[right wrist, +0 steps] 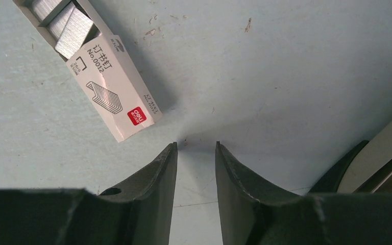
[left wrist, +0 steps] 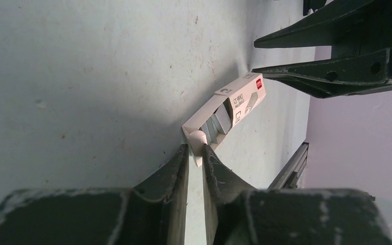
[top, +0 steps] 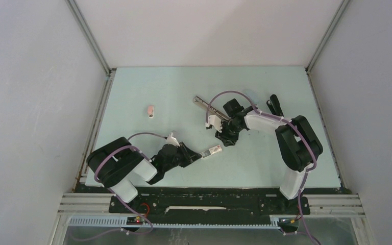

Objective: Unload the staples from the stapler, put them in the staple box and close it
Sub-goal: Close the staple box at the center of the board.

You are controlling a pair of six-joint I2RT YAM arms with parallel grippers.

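Left claw (left wrist: 196,148) nearly closed on staple box (left wrist: 240,99) tab, hold unconfirmed; right claw (right wrist: 195,145) part-open, empty. I fear tab slip spilling staples (right wrist: 66,25).

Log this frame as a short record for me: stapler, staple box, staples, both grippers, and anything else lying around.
stapler: opened out, metal rail showing, partly hidden
staple box: lying flat, slid open
staples: silvery strips in the box's open end
left gripper: jaws narrowly parted at the box's open end; grip unclear
right gripper: open, empty, tips just beside the box's closed end
other: small pink stapler, apart from everything else
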